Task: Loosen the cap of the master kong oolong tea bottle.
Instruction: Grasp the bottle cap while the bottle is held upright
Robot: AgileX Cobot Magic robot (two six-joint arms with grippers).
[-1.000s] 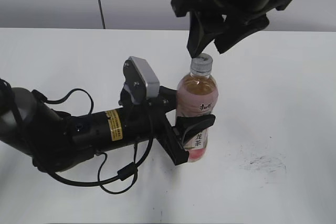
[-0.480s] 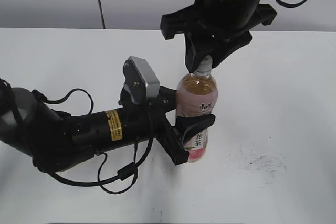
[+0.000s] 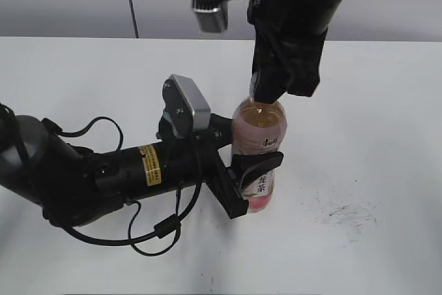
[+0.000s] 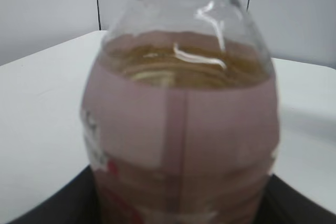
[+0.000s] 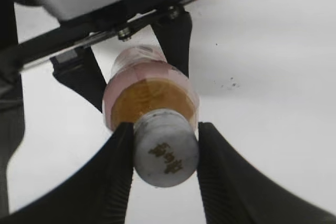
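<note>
Cap (image 5: 166, 154) hidden in the exterior view behind the right gripper (image 3: 266, 91), seen clearly only from the right wrist camera. There, round and grey-white, with a dark mark on top, too blurred to read. Top of the right arm cut off by the upper edge of the exterior view. Bottle (image 3: 258, 153) cut off in the left wrist view: only lower neck, shoulder, amber tea line and pink label visible, cap and base out of the picture, label print out of focus.

Bottle upright on the white table (image 3: 373, 136), near the middle. Left gripper (image 3: 245, 177) around the lower part of the body, one black finger (image 3: 259, 162) across the label in front, the other behind and mostly hidden; both pressed on the bottle sides, holding it. In the right wrist view, the same two fingers dark on either side of the body below.

Right gripper from above, straight over the neck. Its two dark fingers (image 5: 113, 174) close on the ribbed side of the cap, one on the left and one on the right, both touching, cap pinched between them. Cap top just beside the fingertips, not covered.
</note>
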